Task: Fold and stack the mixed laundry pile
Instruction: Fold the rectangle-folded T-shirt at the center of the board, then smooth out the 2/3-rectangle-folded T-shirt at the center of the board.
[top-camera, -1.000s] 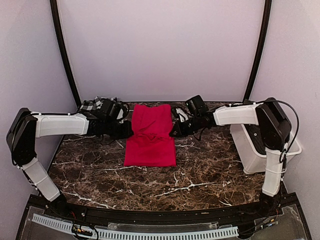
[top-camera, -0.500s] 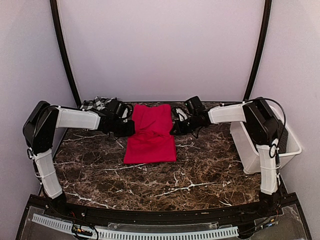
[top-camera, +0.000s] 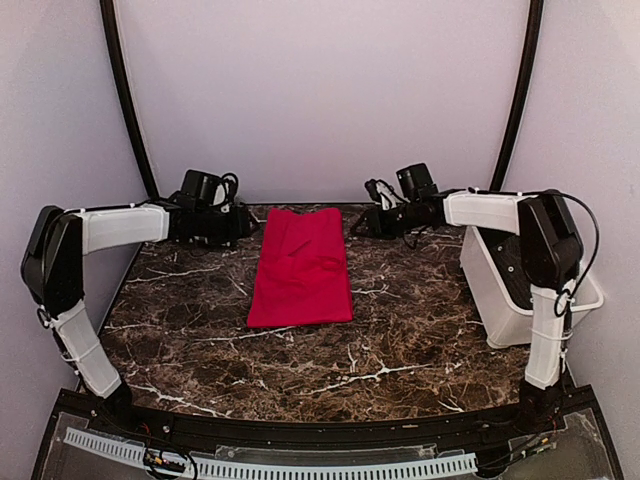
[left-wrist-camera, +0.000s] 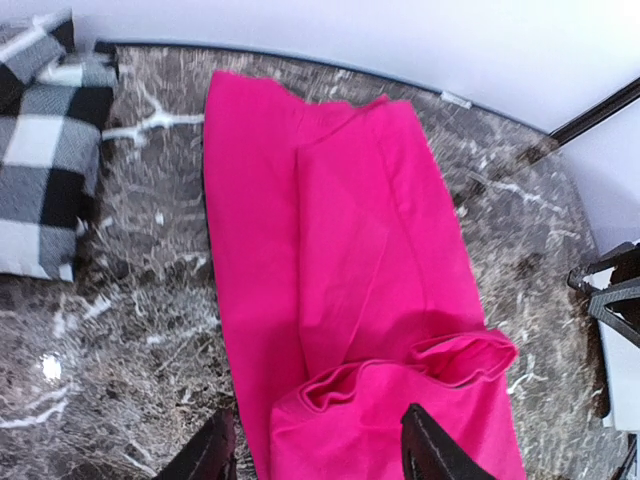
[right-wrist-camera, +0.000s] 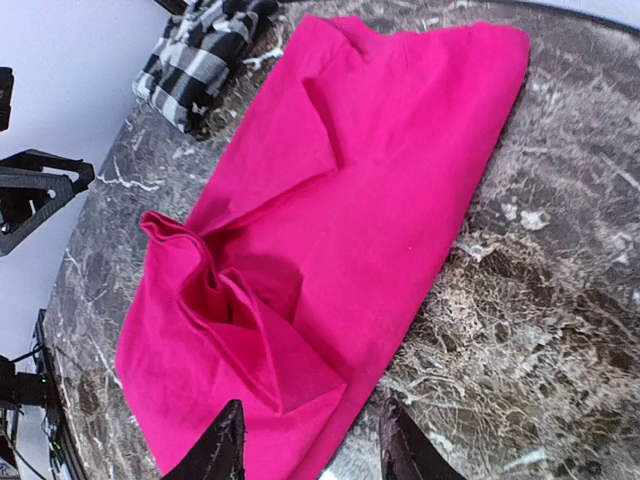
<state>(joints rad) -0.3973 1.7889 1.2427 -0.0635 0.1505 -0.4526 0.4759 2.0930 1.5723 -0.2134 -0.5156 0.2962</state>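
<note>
The worktop (top-camera: 400, 350) is dark with white lines. A white bin (top-camera: 492, 300) stands at its right side, maybe touching the wall (top-camera: 615, 150).

nothing to read anywhere: the red garment (top-camera: 300, 270) is plain cloth, the checked garment (left-wrist-camera: 45, 150) shows only black-and-white squares, and the bin (top-camera: 492, 292) shows no legible mark.

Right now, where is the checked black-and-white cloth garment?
Left wrist view: the checked garment lies upper left, apart from the bright red cloth garment.
</note>
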